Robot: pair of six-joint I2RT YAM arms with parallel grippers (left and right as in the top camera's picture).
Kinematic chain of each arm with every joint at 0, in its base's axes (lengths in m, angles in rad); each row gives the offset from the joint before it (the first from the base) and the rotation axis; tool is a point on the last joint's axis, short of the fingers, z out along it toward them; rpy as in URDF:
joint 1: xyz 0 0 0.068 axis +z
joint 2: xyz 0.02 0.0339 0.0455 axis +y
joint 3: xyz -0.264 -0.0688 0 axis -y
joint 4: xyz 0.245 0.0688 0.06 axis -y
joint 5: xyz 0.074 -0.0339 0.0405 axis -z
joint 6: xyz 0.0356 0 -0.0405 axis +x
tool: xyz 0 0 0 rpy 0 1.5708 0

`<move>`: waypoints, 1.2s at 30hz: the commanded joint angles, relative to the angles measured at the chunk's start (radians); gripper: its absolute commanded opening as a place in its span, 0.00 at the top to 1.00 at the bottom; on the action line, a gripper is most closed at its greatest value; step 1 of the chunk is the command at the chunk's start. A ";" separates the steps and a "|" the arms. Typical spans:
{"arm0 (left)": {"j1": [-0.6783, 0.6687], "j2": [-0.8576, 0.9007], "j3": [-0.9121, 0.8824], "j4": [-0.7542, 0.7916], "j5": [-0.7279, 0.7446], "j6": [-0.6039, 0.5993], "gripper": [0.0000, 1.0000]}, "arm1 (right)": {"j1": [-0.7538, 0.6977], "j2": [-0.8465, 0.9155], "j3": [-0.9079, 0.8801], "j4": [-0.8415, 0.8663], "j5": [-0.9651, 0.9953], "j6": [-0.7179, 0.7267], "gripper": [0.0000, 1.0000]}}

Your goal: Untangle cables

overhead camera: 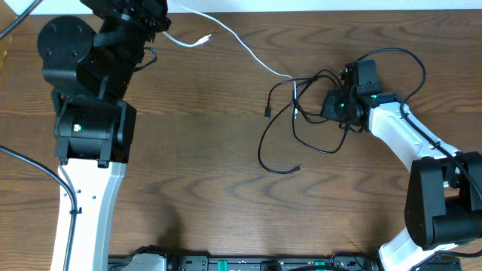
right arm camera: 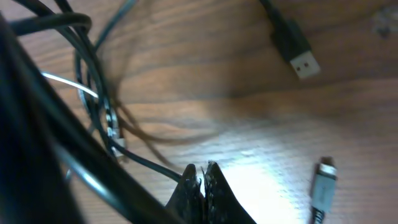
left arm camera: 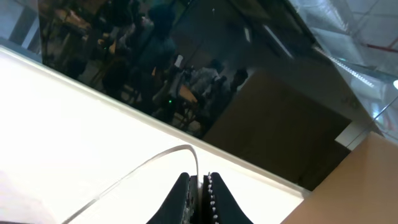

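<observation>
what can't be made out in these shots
Overhead: where the black cable and white cable cross is too small to read.
Left wrist: white cable runs off the bottom edge.
Right wrist: loops blurred, too close.

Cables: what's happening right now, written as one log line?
left gripper: shut on white cable | right gripper: shut on black cable | tangle: cables cross beside right gripper | task: not untangled yet

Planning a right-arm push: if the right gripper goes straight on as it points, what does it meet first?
Probably the bare table: the right gripper, shut, aims down at wood just ahead. The black cable loops lie left of that line, a black plug right; depth unclear.
</observation>
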 commanded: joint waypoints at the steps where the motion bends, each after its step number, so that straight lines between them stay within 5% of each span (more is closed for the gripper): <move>1: 0.011 0.005 0.022 -0.042 -0.027 0.064 0.93 | -0.013 0.010 0.002 -0.044 0.121 -0.030 0.99; 9: 0.143 0.005 0.022 -0.237 -0.099 0.153 0.92 | -0.074 0.010 0.002 -0.165 0.306 -0.030 0.99; 16: 0.214 0.005 0.022 -0.320 -0.099 0.190 0.93 | -0.142 0.010 0.002 -0.127 0.162 -0.118 0.96; 26: 0.213 -0.004 0.076 -0.182 -0.136 0.226 0.93 | -0.145 0.010 0.002 -0.103 0.108 -0.146 0.92; 31: 0.213 -0.003 0.143 -0.182 0.087 0.119 0.92 | -0.145 0.010 0.002 -0.079 0.074 -0.190 0.69; 36: 0.193 -0.003 0.149 -0.171 0.333 0.031 0.93 | -0.145 -0.003 0.027 -0.042 -0.298 -0.459 0.50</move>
